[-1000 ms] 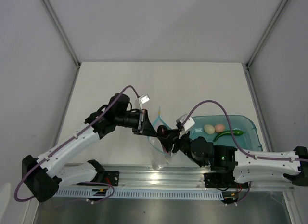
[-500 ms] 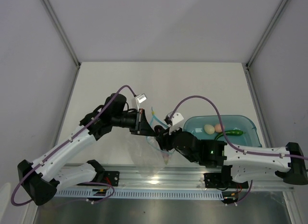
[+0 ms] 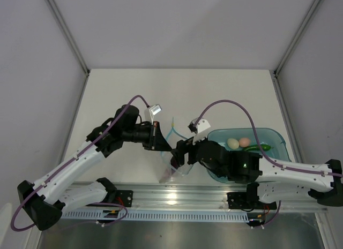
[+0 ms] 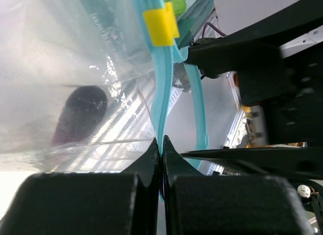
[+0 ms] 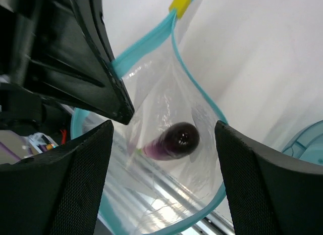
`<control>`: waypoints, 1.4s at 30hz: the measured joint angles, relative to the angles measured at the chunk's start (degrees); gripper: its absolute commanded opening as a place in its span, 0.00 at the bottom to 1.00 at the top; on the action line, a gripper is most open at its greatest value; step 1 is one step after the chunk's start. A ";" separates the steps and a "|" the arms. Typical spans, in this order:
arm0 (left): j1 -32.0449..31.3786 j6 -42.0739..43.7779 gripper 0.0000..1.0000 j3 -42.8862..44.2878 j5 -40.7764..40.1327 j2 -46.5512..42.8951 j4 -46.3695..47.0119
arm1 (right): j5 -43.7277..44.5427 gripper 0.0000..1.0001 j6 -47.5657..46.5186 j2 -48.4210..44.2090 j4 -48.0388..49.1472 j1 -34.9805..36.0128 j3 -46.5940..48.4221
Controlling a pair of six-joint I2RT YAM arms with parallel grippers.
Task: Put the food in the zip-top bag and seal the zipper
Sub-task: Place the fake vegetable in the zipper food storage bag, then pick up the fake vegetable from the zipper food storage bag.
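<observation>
From above, the left claw (image 3: 161, 143) holds the zip-top bag (image 3: 174, 168) up by its light blue zipper (image 3: 172, 132), so the clear bag hangs above the counter (image 3: 123, 93) between the two arms. The right claw (image 3: 180, 152) sits at the bag's mouth, just beside the left one. To the right, the teal tray (image 3: 280, 137) holds the cream egg (image 3: 232, 144) and the pink egg (image 3: 244, 142) side by side, with the dark green pepper (image 3: 257, 147) touching them on the near side. From the left wrist, the left claw (image 4: 161, 151) is pinched tight on one zipper (image 4: 160, 93) strip, with a yellow slider (image 4: 160, 27) farther along it. The dark purple eggplant (image 4: 78, 116) shows through the crinkled plastic, low inside the bag. A bright green bit near the top edge may be one of the tray's foods, though it is too cropped to tell which. From the right wrist, the right claw (image 5: 162, 126) stands wide, its fingers (image 5: 86, 179) apart and holding nothing. Beyond them the eggplant (image 5: 174, 140) lies inside the open bag (image 5: 166, 93), clear of both fingers. The two zipper (image 5: 141, 43) strips spread apart from the yellow slider (image 5: 180, 1).
</observation>
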 measured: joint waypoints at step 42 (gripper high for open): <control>-0.04 1.92 0.01 -2.49 -1.73 2.80 1.27 | -6.16 0.93 22.32 -6.62 -31.50 -73.09 -5.51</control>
